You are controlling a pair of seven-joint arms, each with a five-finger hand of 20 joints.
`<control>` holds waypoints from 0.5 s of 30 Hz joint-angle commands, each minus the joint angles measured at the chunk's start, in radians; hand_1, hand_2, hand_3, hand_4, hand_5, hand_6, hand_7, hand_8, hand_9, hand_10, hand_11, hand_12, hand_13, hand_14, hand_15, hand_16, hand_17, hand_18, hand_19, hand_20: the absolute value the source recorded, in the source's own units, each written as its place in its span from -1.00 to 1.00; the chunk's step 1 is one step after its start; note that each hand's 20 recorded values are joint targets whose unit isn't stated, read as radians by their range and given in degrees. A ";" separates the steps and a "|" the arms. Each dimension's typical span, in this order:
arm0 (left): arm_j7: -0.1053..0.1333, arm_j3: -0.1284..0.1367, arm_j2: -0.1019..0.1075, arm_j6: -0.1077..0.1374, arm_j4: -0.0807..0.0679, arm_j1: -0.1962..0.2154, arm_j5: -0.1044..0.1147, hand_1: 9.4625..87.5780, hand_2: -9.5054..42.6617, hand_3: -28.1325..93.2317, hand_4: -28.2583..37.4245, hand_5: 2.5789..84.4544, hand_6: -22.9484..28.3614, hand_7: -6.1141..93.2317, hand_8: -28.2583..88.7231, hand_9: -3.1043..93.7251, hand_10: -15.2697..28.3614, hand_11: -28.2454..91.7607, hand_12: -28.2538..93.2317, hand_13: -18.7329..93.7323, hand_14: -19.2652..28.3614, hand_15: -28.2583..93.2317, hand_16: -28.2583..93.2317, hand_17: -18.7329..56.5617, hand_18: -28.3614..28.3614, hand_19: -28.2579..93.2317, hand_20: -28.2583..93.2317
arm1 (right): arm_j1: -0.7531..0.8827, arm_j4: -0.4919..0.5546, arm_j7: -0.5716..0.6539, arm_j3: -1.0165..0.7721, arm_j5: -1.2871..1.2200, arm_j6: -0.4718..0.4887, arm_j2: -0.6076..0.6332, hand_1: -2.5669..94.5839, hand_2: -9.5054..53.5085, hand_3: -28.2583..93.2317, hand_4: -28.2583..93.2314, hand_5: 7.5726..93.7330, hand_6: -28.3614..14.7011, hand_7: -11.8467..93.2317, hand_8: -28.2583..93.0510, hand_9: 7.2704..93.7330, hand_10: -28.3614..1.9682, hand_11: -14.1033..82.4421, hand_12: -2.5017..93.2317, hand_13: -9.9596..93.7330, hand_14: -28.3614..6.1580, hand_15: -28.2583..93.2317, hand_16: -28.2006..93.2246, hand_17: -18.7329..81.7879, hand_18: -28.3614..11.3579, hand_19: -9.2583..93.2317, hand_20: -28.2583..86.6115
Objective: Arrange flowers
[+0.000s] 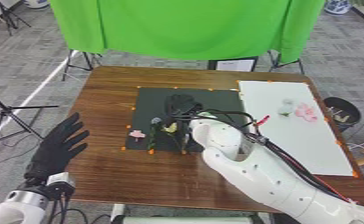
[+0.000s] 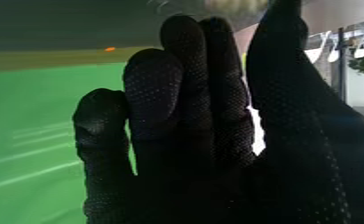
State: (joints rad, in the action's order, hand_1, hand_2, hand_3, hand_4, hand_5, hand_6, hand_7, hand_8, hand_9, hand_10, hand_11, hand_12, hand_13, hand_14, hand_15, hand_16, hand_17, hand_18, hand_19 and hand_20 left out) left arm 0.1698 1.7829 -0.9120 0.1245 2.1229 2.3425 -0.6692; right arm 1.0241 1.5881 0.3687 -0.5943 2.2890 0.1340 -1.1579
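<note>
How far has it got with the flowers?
Partway, I'd guess. A small pink flower, a bluish flower and a yellow flower lie on the dark mat, so those look done. The right robot hand is over that mat, fingers straight, apparently gripping nothing. Likely left: the white flower and larger pink flower on the white board.

Right hand (image 1: 184,103) over mat (image 1: 150,97); left hand (image 1: 56,147), fingers straight, at table edge (image 1: 82,107); pink flower (image 1: 306,113) on white board (image 1: 316,145).

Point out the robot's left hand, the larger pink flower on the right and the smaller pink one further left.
Left hand (image 1: 50,156): head view, on the palm.
Larger pink flower (image 1: 305,112): head view, on its petals.
Smaller pink flower (image 1: 137,134): head view, on its petals.
</note>
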 commanded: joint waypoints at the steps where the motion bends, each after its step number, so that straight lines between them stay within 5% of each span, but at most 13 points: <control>1: -0.006 0.000 -0.007 -0.010 0.000 0.008 -0.004 -0.58 -0.68 0.61 -0.90 -0.49 0.01 -0.53 -0.67 -0.57 0.18 -0.29 -0.20 -0.42 0.37 -0.14 -0.47 -0.87 0.75 0.05 -0.36 | 0.028 0.067 0.016 -0.094 0.012 -0.052 0.032 -0.32 -1.00 0.88 -1.00 0.05 0.24 -0.07 -0.80 0.20 0.11 0.15 -0.32 0.34 0.20 0.68 -0.02 -0.05 -0.57 0.83 0.48; 8: -0.002 0.006 -0.021 -0.001 0.008 0.020 -0.004 -0.58 -0.67 0.61 -0.90 -0.49 0.01 -0.53 -0.67 -0.57 0.18 -0.29 -0.20 -0.42 0.38 -0.14 -0.46 -0.87 0.75 0.05 -0.36 | 0.055 0.102 0.104 -0.229 -0.027 -0.091 0.195 -0.41 -1.00 0.93 -1.00 -0.32 0.13 -0.06 -0.80 -0.30 -0.06 0.11 -0.35 0.00 -0.04 0.69 -0.16 -0.20 -0.60 0.75 0.46; 11: 0.005 0.009 -0.023 0.004 0.012 0.027 -0.004 -0.58 -0.67 0.61 -0.90 -0.49 0.01 -0.53 -0.67 -0.57 0.18 -0.29 -0.20 -0.42 0.38 -0.14 -0.46 -0.87 0.75 0.05 -0.36 | 0.101 0.089 0.169 -0.314 -0.052 -0.077 0.262 -0.38 -1.00 0.96 -0.99 -0.56 0.16 -0.12 -0.79 -0.51 -0.16 -0.08 -0.39 -0.16 -0.11 0.66 -0.23 -0.26 -0.59 0.70 0.44; 15: 0.006 0.019 -0.028 0.007 0.015 0.040 -0.003 -0.58 -0.67 0.61 -0.90 -0.49 0.01 -0.53 -0.67 -0.57 0.18 -0.29 -0.20 -0.42 0.38 -0.13 -0.47 -0.87 0.75 0.05 -0.36 | 0.171 0.086 0.249 -0.409 -0.141 -0.066 0.319 -0.28 -1.00 0.97 -1.00 -0.81 0.39 -0.34 -0.77 -0.58 -0.32 -0.44 -0.48 -0.14 -0.09 0.62 -0.28 -0.25 -0.59 0.68 0.41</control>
State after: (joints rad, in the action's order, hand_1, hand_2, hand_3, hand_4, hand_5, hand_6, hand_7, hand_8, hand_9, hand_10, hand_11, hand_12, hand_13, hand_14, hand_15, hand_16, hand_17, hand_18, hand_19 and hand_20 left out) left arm 0.1735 1.7875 -0.9249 0.1256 2.1274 2.3530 -0.6695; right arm 1.1048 1.7145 0.5027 -0.8435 2.2327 0.0676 -1.0117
